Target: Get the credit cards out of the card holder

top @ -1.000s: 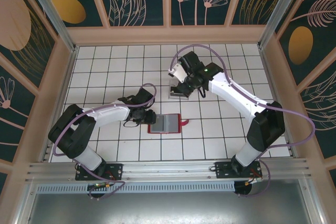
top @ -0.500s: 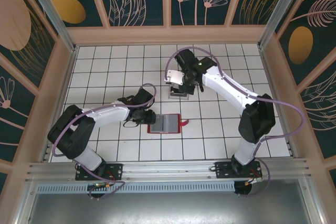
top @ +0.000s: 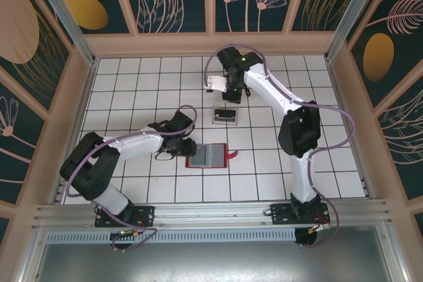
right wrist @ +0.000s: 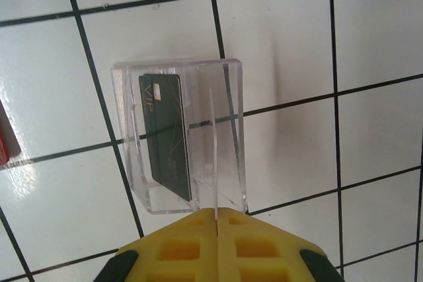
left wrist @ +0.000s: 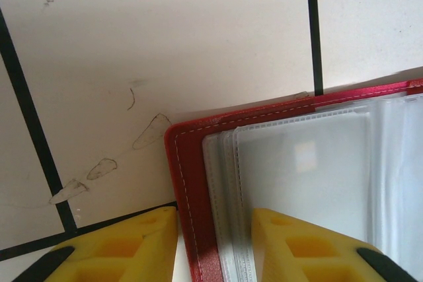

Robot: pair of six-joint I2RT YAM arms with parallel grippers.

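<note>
The card holder (top: 207, 156) lies open on the tiled table (top: 132, 90), a little near of the middle. Its grey inside faces up and its snap tab (top: 232, 155) sticks out to the right. The left gripper (top: 180, 144) sits at its left edge with the jaws narrow, the red border and the ends of the plastic sleeves (left wrist: 310, 170) lying loose between the yellow fingers (left wrist: 139, 246). Further back stands a clear box (top: 225, 115) with a dark card (right wrist: 165, 137) leaning inside it. The right gripper (top: 223, 88) hangs just beyond the box, fingers pressed together and holding a thin card.
</note>
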